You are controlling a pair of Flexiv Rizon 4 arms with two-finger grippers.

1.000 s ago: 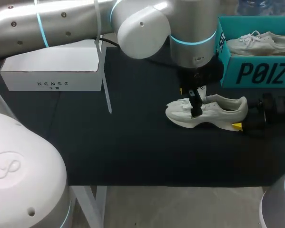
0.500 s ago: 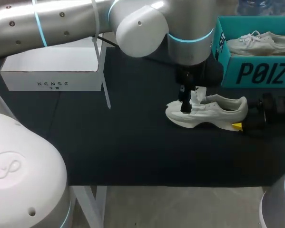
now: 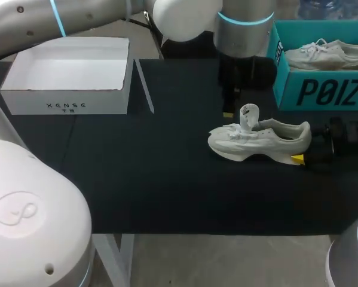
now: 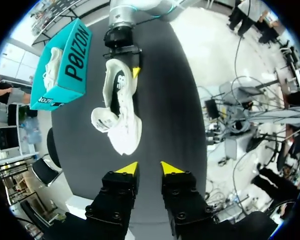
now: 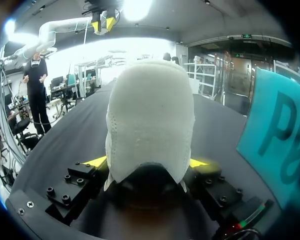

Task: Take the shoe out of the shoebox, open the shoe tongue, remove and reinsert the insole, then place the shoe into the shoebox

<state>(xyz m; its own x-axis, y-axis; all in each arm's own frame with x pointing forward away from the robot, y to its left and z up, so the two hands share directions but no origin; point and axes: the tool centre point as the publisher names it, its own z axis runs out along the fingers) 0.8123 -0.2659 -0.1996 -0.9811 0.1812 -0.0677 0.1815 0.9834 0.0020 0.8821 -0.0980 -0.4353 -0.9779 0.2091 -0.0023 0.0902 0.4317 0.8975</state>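
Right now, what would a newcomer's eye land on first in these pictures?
A white shoe lies on the black table, right of middle, tongue standing up, heel clamped by the right gripper. The teal shoebox at the far right holds a second shoe. The left gripper hangs by the shoe, jaws open.

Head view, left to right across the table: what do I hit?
white box → white shoe → right arm. Teal shoebox left out: it sits behind and spans both the shoe and the arm.
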